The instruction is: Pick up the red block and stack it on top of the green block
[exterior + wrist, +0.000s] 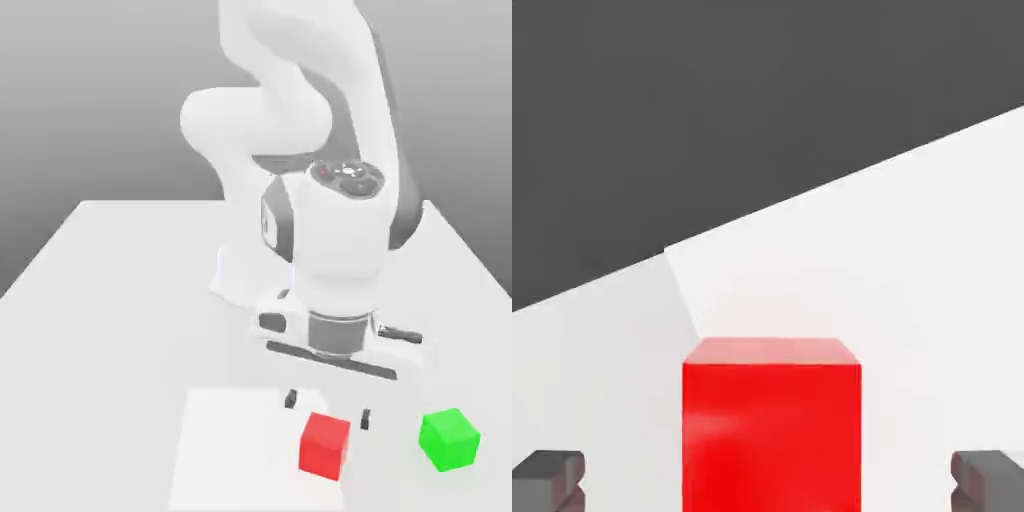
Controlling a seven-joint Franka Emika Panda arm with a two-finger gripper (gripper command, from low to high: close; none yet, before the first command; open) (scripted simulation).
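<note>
The red block (325,446) is seen sitting on the white surface (120,300), near the front edge. The claw (327,408) is held just above and behind it, and its two dark fingertips (290,399) are spread wide apart, with nothing gripped. In the hand view, the red block (772,425) is seen between the fingertips (550,475), with a gap on each side. The green block (449,438) is set on the surface toward the exterior view's right, apart from the red one.

Table (110,300) lies bare between red block (325,445) and green block (449,438).
</note>
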